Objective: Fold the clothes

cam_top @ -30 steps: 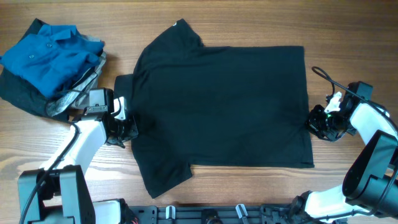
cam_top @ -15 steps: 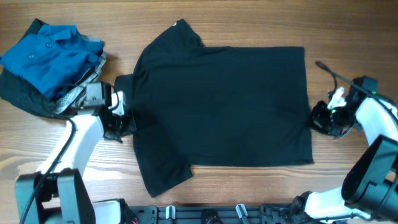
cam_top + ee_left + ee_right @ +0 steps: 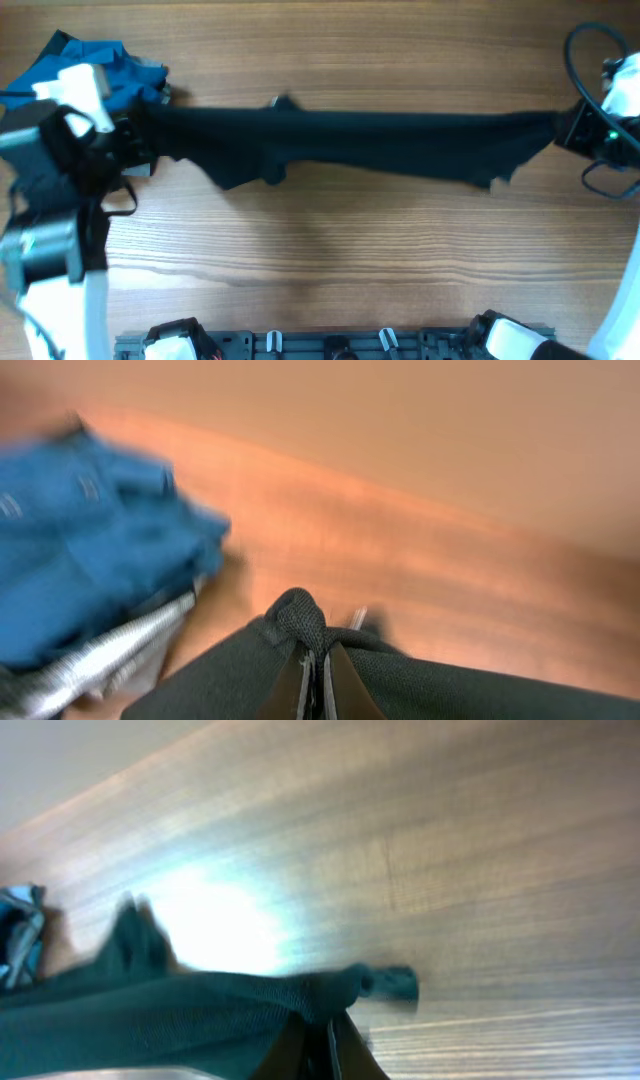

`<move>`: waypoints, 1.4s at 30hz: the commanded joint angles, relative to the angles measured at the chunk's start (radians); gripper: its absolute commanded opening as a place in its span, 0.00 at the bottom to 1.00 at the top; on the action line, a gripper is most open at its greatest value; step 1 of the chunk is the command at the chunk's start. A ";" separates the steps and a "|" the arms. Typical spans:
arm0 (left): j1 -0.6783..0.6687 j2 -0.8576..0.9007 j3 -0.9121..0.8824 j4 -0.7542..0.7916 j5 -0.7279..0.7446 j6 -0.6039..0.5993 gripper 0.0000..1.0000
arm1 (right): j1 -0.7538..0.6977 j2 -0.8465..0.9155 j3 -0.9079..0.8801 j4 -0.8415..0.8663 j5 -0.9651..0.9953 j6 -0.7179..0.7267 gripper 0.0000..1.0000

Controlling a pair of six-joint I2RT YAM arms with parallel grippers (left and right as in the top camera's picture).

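The black T-shirt (image 3: 350,140) hangs stretched in the air in a long band between my two grippers, above the table. My left gripper (image 3: 135,135) is shut on its left end; the left wrist view shows the cloth (image 3: 420,685) bunched between the shut fingers at my left gripper (image 3: 315,680). My right gripper (image 3: 570,128) is shut on its right end; the right wrist view shows the cloth (image 3: 150,1015) pinched at my right gripper (image 3: 330,1040). Both arms are raised high.
A pile of clothes with a blue shirt (image 3: 90,70) on top lies at the back left, partly behind my left arm; it also shows in the left wrist view (image 3: 80,550). A black cable (image 3: 580,45) loops at the right arm.
Both grippers have lifted the black T-shirt off the table, where it lay flat, and pulled it taut between them. Both arms rose and moved outward and towards the back.
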 commanded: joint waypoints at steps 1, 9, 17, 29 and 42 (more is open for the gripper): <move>0.019 -0.095 0.138 -0.020 -0.026 0.016 0.04 | -0.003 -0.078 0.153 -0.029 0.009 0.064 0.04; 0.019 -0.158 0.294 -0.109 -0.101 0.072 0.04 | -0.003 -0.202 0.334 -0.111 0.102 0.142 0.04; -0.052 0.137 0.294 -0.149 -0.045 0.103 0.04 | -0.003 0.043 0.333 -0.141 0.085 0.158 0.04; -0.291 0.941 0.294 0.382 -0.060 0.141 0.32 | 0.137 0.720 0.333 0.266 0.047 0.134 0.30; -0.259 0.914 0.296 0.090 -0.040 0.014 0.82 | -0.020 0.816 0.310 0.061 0.030 0.128 0.83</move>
